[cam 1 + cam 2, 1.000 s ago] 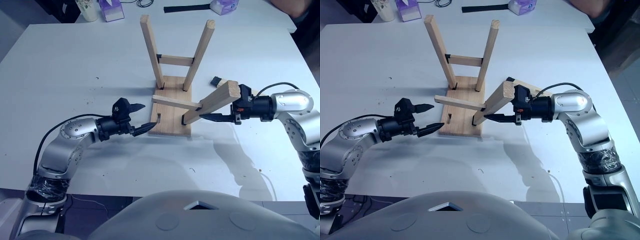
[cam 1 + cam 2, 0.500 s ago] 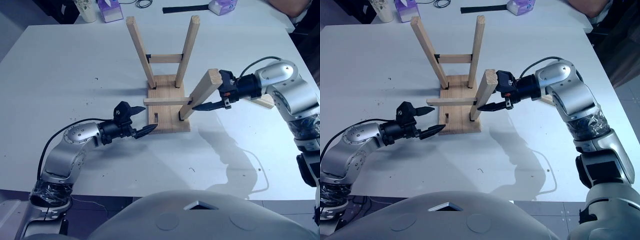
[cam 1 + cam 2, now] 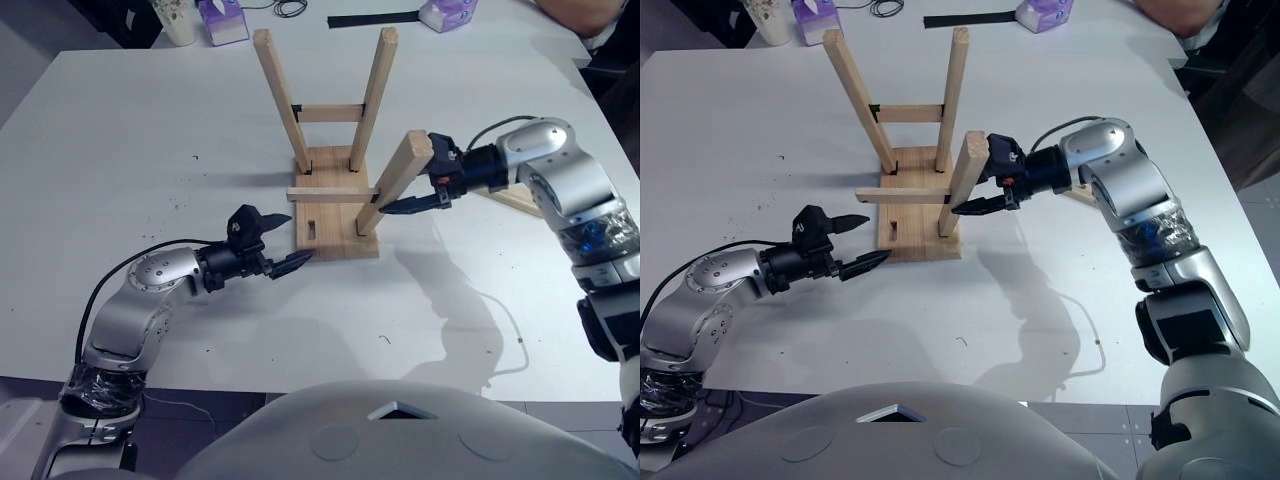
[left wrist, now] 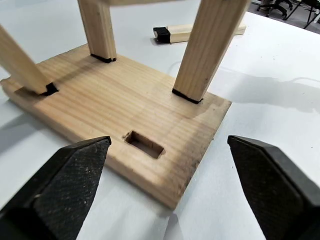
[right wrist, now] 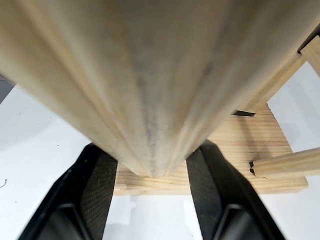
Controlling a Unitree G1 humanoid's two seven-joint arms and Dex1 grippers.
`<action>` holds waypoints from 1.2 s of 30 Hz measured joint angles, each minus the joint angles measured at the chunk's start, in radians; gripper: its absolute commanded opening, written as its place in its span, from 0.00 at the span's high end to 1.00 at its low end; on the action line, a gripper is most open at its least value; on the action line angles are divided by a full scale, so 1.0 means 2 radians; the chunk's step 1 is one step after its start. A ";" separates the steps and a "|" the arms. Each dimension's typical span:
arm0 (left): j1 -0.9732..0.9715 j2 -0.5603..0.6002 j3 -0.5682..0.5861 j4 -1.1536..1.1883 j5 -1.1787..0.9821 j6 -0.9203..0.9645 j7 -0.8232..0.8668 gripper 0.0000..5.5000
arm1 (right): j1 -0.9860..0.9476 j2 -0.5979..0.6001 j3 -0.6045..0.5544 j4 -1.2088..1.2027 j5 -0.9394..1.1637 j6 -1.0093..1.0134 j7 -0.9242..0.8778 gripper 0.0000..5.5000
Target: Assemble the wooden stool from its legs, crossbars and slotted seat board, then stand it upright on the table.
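Observation:
The slotted seat board (image 3: pixel 335 215) lies flat on the table. Two legs joined by a crossbar (image 3: pixel 330 112) stand up from its far end. My right gripper (image 3: pixel 405 183) is shut on a third leg (image 3: pixel 392 185), slightly tilted, with its foot at the board's near right slot. A crossbar (image 3: pixel 322 195) sticks out leftward from that leg. My left gripper (image 3: pixel 300 235) is open, low at the board's near left corner, facing an empty slot (image 4: pixel 144 145). A loose leg (image 3: pixel 1080 192) lies on the table behind the right arm.
A cup (image 3: pixel 175 15), two purple boxes (image 3: pixel 222 18) (image 3: pixel 447 12) and a black strip (image 3: pixel 372 18) sit along the table's far edge. The white table (image 3: pixel 120 150) is bare to the left and in front of the board.
My right gripper has tipped the already standing third leg a little leftward on the board's near right corner. The left gripper has barely moved. The camera has not shifted.

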 measured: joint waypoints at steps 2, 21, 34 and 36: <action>0.012 0.000 0.008 -0.003 0.000 0.000 0.002 0.21 | 0.029 -0.030 -0.016 -0.037 0.011 0.005 -0.002 0.63; 0.042 0.002 0.032 -0.031 -0.001 -0.002 0.015 0.21 | 0.226 -0.160 -0.122 -0.237 0.098 0.056 -0.075 0.63; 0.035 0.005 0.032 -0.020 0.000 -0.001 0.006 0.21 | 0.259 -0.161 -0.118 -0.200 0.012 0.053 -0.088 0.48; 0.035 0.005 0.033 -0.018 0.000 -0.002 0.004 0.21 | 0.257 -0.167 -0.121 -0.156 -0.033 0.013 -0.100 0.45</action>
